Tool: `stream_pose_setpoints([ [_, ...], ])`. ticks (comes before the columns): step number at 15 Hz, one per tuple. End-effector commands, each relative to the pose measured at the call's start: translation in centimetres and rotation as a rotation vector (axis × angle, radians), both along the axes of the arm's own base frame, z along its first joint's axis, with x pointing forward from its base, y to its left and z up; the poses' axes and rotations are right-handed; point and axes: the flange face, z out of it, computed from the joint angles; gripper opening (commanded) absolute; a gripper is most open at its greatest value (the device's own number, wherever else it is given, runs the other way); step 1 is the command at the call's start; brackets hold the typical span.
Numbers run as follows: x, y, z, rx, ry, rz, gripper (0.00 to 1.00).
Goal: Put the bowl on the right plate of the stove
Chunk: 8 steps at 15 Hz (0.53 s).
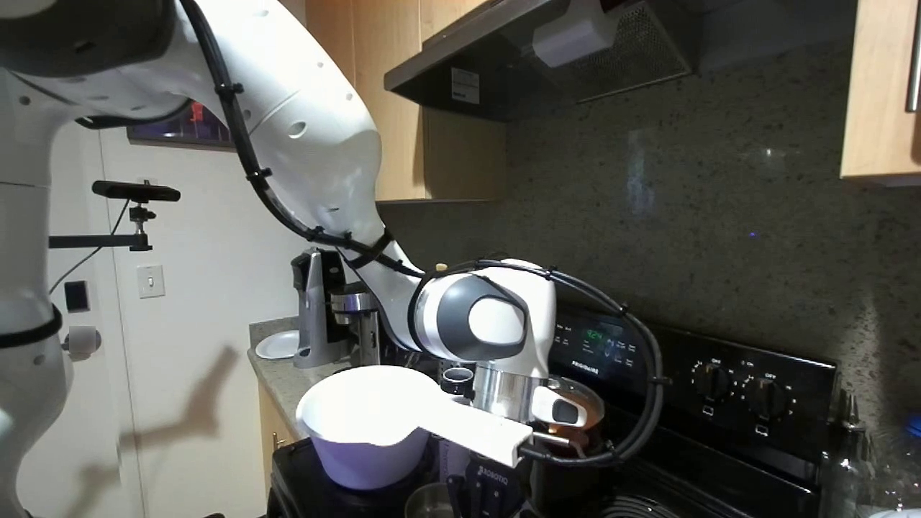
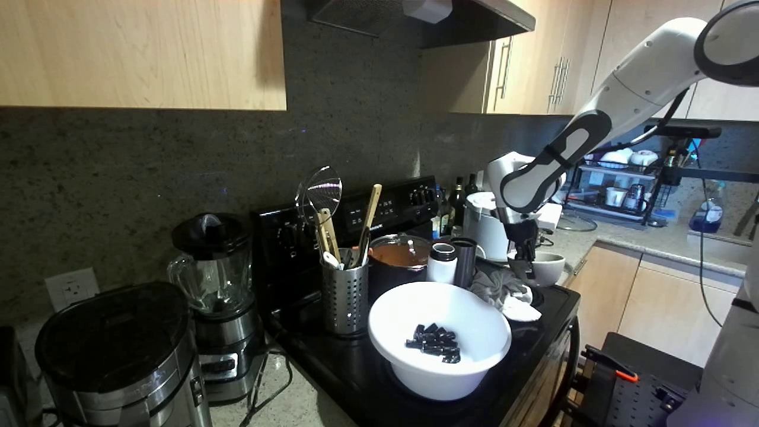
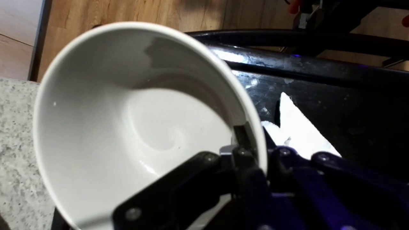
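A cream-white round bowl with a smooth inside fills the left of the wrist view. It also shows in an exterior view at the far end of the stove. My gripper is shut on the bowl's rim, one finger inside and one outside. It points down there in an exterior view. The bowl overlaps the pale counter and the black stove; I cannot tell whether it touches a surface. The stove's knobbed back panel stands behind the arm. The burner under the bowl is mostly hidden.
A big white basin with black parts stands on the stove. A copper-coloured lidded pot, utensil holder, white jar and dark cup stand behind it. A grey cloth and white cloth lie near the gripper.
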Motion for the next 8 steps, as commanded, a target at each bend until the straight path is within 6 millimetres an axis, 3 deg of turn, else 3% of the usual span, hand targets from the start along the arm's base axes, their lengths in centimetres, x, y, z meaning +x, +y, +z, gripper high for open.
stream_pose_setpoints([
  [1,-0.2,0.3,0.1,-0.031,-0.080,0.017,0.03],
  [8,0.4,-0.8,-1.7,-0.091,-0.163,0.050,0.03],
])
